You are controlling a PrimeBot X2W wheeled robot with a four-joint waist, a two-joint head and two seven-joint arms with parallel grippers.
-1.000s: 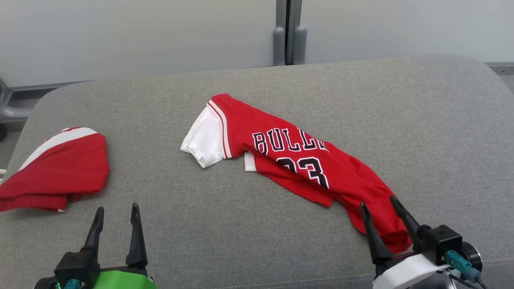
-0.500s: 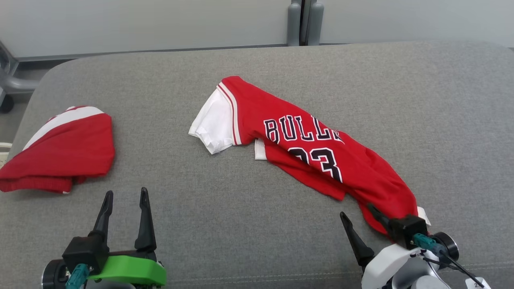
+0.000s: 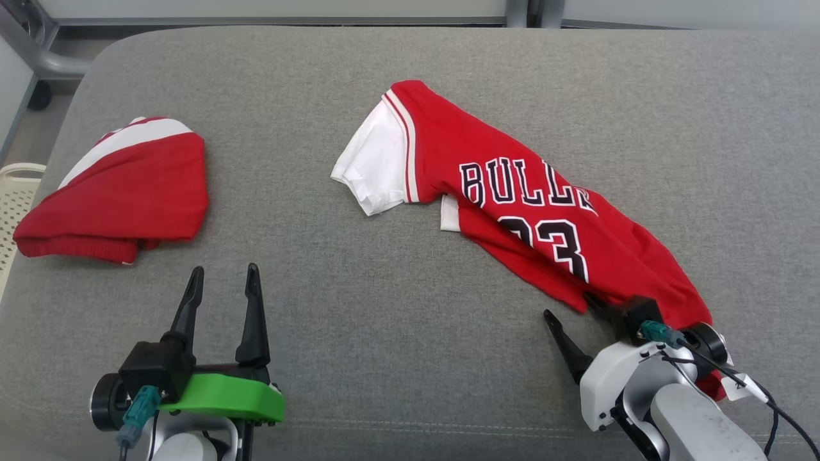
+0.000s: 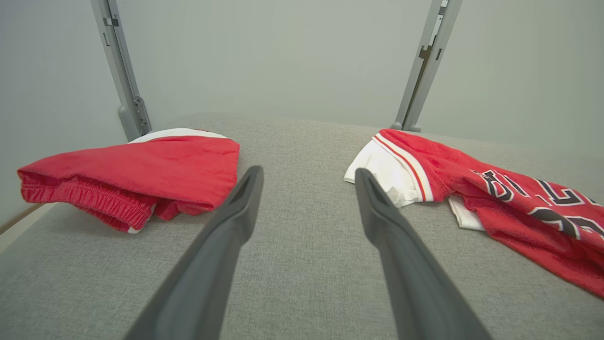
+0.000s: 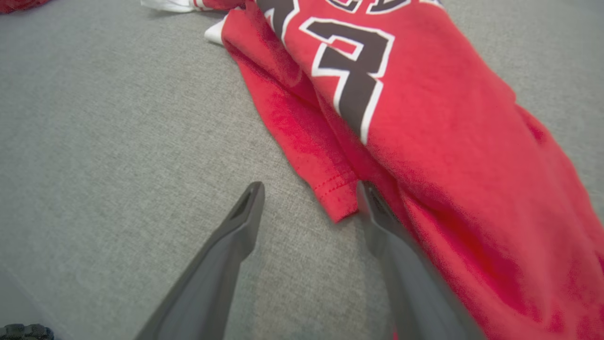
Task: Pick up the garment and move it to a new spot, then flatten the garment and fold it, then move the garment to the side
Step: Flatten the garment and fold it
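Down at the lower right of the head view, my right gripper (image 3: 570, 308) stands spread wide and holds nothing. In the right wrist view, this gripper (image 5: 310, 189) has one finger over bare grey cloth and the other against the near edge of the red Bulls jersey (image 5: 424, 141). A folded hem corner lies between the two fingers, close to the second one.

From there the jersey (image 3: 525, 205) lies crumpled and narrow on the grey padded bench (image 3: 384, 333). Its long axis runs on a slant, from the near right end at my gripper to the far end near the middle of the bench. The white sleeve (image 3: 375, 160) is at that far end and points left.

My left gripper (image 3: 224, 269) hangs empty at the lower left, fingers parted wide over bare bench. Beyond it to the left, well apart from the jersey, lie folded red shorts (image 3: 122, 186) with a white band.
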